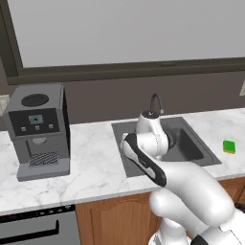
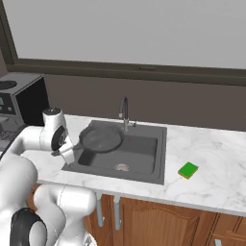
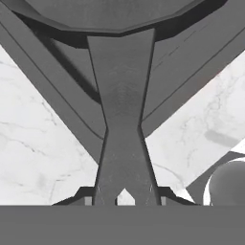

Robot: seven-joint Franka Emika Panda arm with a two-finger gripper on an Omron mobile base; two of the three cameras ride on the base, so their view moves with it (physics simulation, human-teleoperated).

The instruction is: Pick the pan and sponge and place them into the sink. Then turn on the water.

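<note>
- The claw (image 3: 123,195) is clamped on the handle of the pan (image 2: 100,139) — its two dark tips sit tight on each side of the handle's end in the hand view.
- The handle (image 3: 121,119) runs straight up from the tips to the round dark bowl of the pan at the top of that view.
- In the right base view the pan is up in the air over the sink (image 2: 159,158), above the sink's left part and a little tilted. It does not touch the bottom of the sink.
- The pan's handle points away from the faucet (image 2: 124,111), toward the sink's left front corner, where the claw holds it.
- The faucet stands at the back edge of the sink, just behind the pan.
- The round drain (image 2: 121,167) is in the sink floor, near the front wall.
- The sponge (image 2: 188,169) lies flat on the white counter (image 2: 211,168) to the right of the sink — near its right rim but not touching it. Its green side faces up.
- A grey coffee machine (image 1: 39,129) stands on the counter well to the left of the sink.
</note>
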